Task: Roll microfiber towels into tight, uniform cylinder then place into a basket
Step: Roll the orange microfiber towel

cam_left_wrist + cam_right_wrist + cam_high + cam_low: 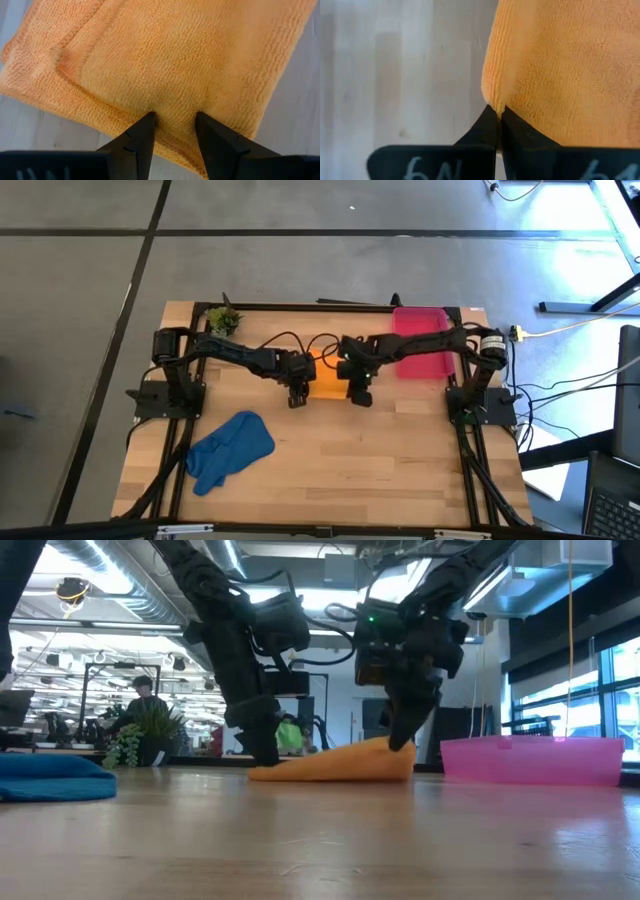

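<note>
The orange microfiber towel [326, 377] lies folded at the table's middle, between my two grippers. My left gripper [298, 398] stands open at its left end, fingertips on the cloth [175, 50]. My right gripper [360, 394] is shut on its right end [560, 65]. In the low view the towel [330, 765] is raised at the right and tapers down to the wood at the left. The blue towel [230, 450] lies crumpled near the table's front left. The pink basket [421, 340] stands at the back right. My left gripper sets its two spread fingertips [150, 120] on the towel's top face, just inside its near edge [175, 112]. The fingers slant down from above. The cloth under them lies on the table in several folded layers. My right gripper pinches a rounded folded edge [493, 102] at the towel's right end between its two fingers, slanting down from above. That end is lifted a little [405, 748], and the rest of the towel slopes down to the table.
A small green potted plant [222, 320] stands at the back left corner. Bare wood [390, 470] lies between the grippers and the table's near edge. Beyond the table the low view shows a room with a person [140, 690] far off.
</note>
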You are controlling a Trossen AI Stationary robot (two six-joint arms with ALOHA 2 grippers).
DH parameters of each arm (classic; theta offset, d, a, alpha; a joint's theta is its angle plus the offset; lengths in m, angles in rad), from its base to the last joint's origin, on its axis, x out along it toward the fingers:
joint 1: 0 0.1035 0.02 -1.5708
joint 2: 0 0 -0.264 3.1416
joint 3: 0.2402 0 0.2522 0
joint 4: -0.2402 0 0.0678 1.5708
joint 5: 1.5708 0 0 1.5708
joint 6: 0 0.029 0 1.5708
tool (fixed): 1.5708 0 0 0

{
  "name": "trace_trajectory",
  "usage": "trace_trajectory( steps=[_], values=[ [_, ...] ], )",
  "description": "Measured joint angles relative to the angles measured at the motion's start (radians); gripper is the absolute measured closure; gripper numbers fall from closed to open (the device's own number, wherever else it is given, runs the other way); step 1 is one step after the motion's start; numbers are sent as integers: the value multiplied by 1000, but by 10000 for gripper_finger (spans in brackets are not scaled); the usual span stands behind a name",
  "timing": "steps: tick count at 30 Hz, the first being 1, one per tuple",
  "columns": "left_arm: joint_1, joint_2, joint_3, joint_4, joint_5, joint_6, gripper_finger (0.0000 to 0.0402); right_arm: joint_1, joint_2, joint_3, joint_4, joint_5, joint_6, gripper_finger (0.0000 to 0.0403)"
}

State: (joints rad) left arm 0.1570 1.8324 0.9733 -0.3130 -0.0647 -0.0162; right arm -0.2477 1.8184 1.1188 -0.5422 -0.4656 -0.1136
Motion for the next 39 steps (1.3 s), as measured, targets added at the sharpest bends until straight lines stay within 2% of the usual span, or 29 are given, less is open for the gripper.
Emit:
trace_trajectory(
  steps=[8, 16, 28, 34, 39],
  values=[
    [-1, 1, -1, 0, -6, 36, 264, -97, -1, 6, -7, -178, 59, 397],
    [-1, 1, -1, 6, -9, 53, 264, -199, -1, 7, -3, -315, 209, 397],
    [-14, 3, -3, 36, -20, 75, 264, -275, 6, 7, 21, -297, 396, 397],
    [-18, 3, -3, 43, -21, 79, 264, -284, 65, 7, 16, -289, 424, 397],
    [-18, 3, -3, 43, -19, 78, 264, -285, 99, 7, 27, -196, 427, 397]
  ],
)
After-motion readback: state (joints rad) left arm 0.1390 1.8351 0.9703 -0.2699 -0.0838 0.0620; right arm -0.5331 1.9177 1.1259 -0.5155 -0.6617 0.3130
